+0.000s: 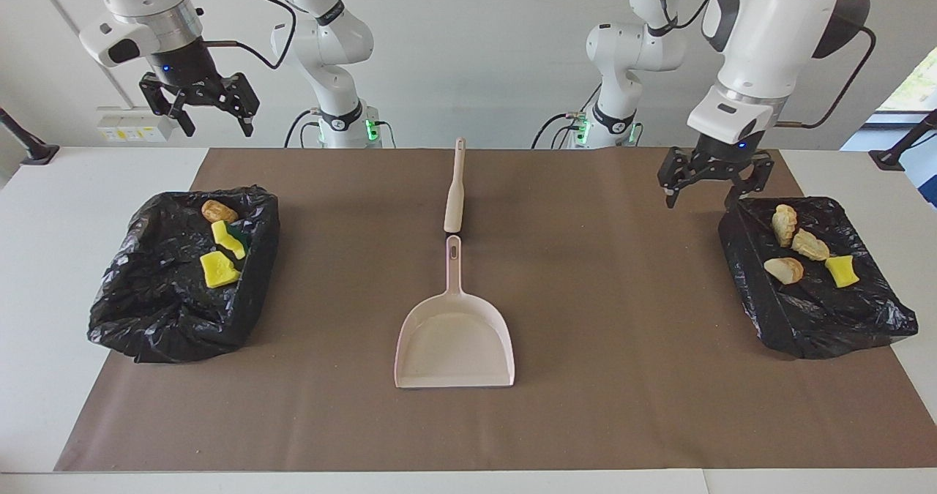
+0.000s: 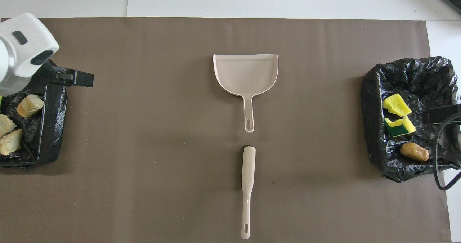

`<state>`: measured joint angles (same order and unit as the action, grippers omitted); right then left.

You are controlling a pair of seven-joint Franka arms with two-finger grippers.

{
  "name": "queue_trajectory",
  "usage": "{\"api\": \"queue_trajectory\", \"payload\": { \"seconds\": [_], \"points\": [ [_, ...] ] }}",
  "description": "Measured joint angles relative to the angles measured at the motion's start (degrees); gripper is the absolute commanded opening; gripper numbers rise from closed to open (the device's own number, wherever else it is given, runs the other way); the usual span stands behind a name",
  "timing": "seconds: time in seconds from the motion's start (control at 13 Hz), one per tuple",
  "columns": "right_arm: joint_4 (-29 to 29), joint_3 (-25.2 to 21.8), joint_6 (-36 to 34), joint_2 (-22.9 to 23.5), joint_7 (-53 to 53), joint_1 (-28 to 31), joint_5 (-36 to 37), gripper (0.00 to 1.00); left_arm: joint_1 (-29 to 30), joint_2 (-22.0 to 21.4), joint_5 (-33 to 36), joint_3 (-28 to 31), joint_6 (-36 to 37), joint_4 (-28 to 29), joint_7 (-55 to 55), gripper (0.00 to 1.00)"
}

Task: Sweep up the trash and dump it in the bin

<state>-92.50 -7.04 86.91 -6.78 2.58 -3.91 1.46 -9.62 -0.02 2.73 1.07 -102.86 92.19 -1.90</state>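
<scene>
Left gripper: fingers apart, empty, over the left-end bin.
Right gripper: fingers apart, empty, waiting above the right-end bin.
Trash: in both bins.
Dustpan: mid-mat, brush just nearer the robots.

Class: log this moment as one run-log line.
trash: in both bins | dustpan: empty, on mat | left gripper: open, empty | right gripper: open, waits

White table under brown mat
</scene>
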Motion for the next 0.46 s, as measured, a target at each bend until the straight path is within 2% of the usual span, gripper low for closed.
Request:
{"api": "queue_trajectory", "payload": {
  "seconds": [0.23,0.46],
  "points": [
    [0.0,0.0,0.0,0.0,0.0,0.0,0.0,1.00,4.2,-0.5,0.0,0.1,6.1,-4.4,-7.1,1.00],
    [0.0,0.0,0.0,0.0,0.0,0.0,0.0,1.00,4.8,-0.8,-0.1,-0.1,10.5,-5.6,-7.9,1.00]
  ]
}}
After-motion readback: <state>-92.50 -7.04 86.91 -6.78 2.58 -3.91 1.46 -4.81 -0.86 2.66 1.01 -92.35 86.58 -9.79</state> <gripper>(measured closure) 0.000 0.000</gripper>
